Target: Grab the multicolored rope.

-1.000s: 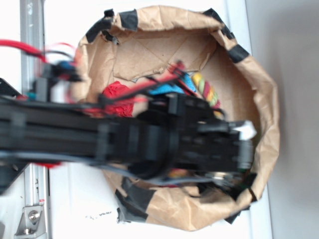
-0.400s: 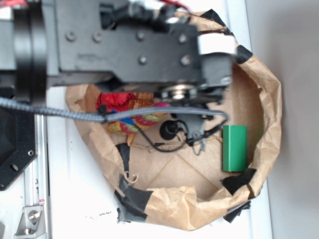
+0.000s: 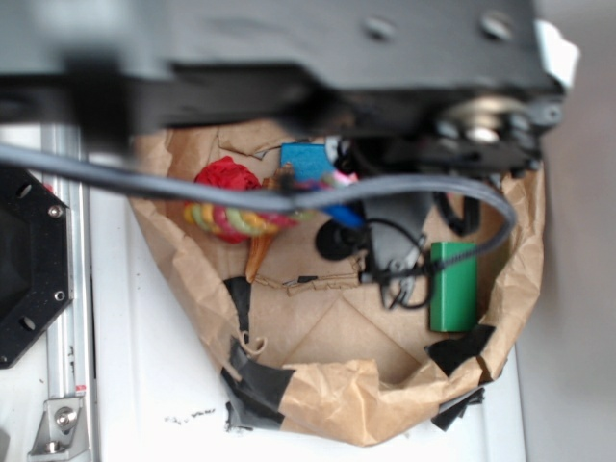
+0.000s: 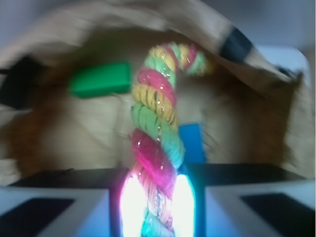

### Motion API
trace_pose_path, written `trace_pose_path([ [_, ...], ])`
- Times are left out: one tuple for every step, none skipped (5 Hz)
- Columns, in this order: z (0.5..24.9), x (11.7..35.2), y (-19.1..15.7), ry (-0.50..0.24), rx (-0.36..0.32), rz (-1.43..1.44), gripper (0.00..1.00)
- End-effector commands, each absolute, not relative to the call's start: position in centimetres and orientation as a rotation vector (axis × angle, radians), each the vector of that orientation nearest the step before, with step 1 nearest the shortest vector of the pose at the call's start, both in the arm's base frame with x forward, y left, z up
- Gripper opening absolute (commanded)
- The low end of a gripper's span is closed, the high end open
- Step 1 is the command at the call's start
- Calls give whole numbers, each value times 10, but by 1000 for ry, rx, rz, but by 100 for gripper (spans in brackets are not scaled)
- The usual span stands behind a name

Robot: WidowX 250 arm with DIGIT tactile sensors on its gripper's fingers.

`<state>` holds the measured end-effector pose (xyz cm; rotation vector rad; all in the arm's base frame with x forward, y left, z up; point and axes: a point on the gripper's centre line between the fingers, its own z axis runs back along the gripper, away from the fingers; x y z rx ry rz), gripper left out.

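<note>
One thick rope (image 4: 155, 143) of red, yellow and green strands sits right in the middle of the wrist picture, running from the bottom edge up to the top, where its far end bends to the right. The gripper (image 4: 155, 207) is at the bottom of that picture, and its two fingers (image 4: 54, 207) press on the rope from the left and the right, so they are clamped on it. The spot where they meet the rope glows very bright. To the upper left of the rope lies a green block (image 4: 101, 79), and just right of the rope, behind it, a blue block (image 4: 191, 143) peeks out. All around is the brown paper bag (image 4: 306, 128), with a strip of black tape (image 4: 237, 43) on its rim at the upper right. In the outside picture the big black arm (image 3: 269, 48) fills the top and looks blurry. Under it, in the left part of the open bag (image 3: 337, 414), the rope (image 3: 231, 219) lies beside a red cloth ball (image 3: 226, 176). The blue block (image 3: 306, 164) is near the middle, and the green block (image 3: 452, 287) is at the right. A gray cable (image 3: 192, 191) crosses in front.
</note>
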<state>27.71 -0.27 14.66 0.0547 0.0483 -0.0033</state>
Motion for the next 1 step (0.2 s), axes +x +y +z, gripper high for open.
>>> trace_pose_path([
  [160,290,-6,-13,43,73,0],
])
